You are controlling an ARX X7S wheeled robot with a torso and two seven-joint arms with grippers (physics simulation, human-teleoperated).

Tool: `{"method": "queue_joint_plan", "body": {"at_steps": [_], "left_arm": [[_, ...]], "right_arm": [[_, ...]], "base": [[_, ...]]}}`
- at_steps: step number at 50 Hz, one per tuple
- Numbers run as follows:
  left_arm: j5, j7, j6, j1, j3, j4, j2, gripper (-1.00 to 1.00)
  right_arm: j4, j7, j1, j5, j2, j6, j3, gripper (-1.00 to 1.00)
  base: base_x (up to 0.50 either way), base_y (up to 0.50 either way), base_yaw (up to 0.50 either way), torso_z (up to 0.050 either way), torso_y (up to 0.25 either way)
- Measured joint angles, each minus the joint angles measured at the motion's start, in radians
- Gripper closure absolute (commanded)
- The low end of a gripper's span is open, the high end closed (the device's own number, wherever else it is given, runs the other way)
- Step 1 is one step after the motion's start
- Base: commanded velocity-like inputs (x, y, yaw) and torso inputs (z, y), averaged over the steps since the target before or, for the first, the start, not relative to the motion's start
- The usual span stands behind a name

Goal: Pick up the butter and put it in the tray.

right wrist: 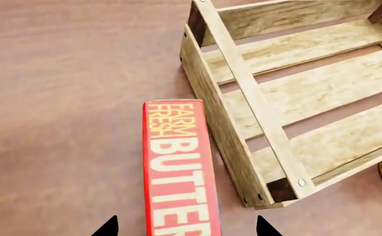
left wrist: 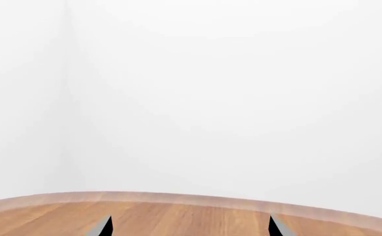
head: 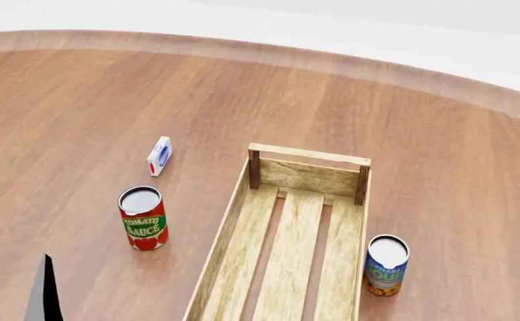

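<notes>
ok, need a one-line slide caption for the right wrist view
Open right gripper above the flat-lying butter carton, beside the empty wooden tray.

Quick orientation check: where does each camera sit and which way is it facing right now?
Head: high, looking down on the table, tray and cans; a dark arm tip bottom left.
Left wrist: faces the table edge and white wall; open left hand fingertips show.
Right wrist: looks down on the butter between open right hand fingertips.
Head and right wrist share the tray.

Butter [right wrist: 177,172] reads "FARM FRESH BUTTER"; can [head: 144,219] "TOMATO SAUCE"
</notes>
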Motion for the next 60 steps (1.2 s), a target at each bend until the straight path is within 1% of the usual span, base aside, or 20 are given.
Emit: {"method": "queue_joint_plan", "body": {"at_steps": [11,26,41,60], "left_arm": [[-0.001,-0.005,0.0,0.0,0.003,0.002,-0.005,-1.0],[-0.001,-0.01,0.003,-0.001,0.009,-0.002,-0.009,-1.0],[-0.002,-0.014,0.01,-0.004,0.015,-0.011,-0.012,-1.0],[-0.009,-0.021,0.011,-0.006,0.014,-0.013,-0.019,-1.0]], "right_arm": [[0.044,0.012,-0.062,-0.022,-0.006,-0.066,-0.016,-1.0],[0.085,0.04,-0.117,-0.026,-0.005,-0.129,0.0,-1.0],[0.133,0.051,-0.113,-0.053,-0.034,-0.172,-0.002,-1.0],[0.198,0.026,-0.082,-0.098,-0.086,-0.201,-0.05,-1.0]], "base": [[0.0,0.0,0.0,0.0,0.0],[0.0,0.0,0.0,0.0,0.0],[0.0,0.0,0.0,0.0,0.0],[0.0,0.0,0.0,0.0,0.0]]}}
